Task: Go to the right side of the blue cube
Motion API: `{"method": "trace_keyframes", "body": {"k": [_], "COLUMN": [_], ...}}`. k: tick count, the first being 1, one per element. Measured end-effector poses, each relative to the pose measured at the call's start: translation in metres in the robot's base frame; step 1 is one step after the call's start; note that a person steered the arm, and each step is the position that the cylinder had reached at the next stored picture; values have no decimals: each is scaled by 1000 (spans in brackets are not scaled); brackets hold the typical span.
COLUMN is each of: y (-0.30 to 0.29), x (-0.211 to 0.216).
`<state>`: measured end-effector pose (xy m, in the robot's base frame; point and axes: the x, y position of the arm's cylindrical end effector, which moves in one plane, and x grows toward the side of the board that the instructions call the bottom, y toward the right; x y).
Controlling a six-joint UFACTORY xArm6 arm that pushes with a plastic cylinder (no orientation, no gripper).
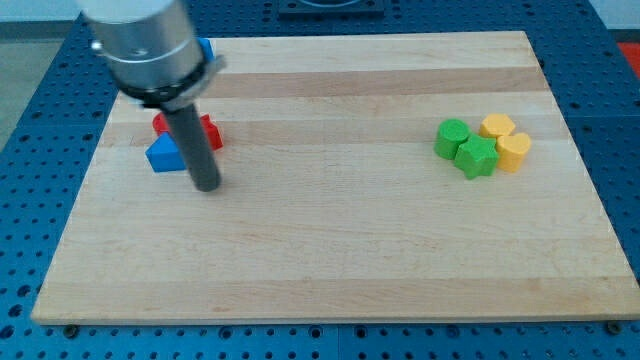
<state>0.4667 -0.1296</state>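
Observation:
A blue block (pixel 206 49) peeks out from behind the arm's grey body at the board's top left; most of it is hidden, so its shape is unclear. A second blue block (pixel 163 155), wedge-like, lies lower on the left. Red blocks (pixel 209 133) sit just above it, partly hidden by the rod. My tip (pixel 207 186) rests on the board just right of and slightly below the wedge-like blue block, well below the top blue block.
Two green blocks (pixel 452 137) (pixel 477 157) and two yellow blocks (pixel 497 127) (pixel 514 151) cluster at the view's right. The wooden board (pixel 330 260) lies on a blue perforated table.

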Motion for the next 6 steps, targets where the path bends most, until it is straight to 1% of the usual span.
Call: {"method": "trace_keyframes", "body": {"k": [1, 2, 4, 6], "y": [39, 44, 41, 17], "x": [-20, -59, -164, -250]}}
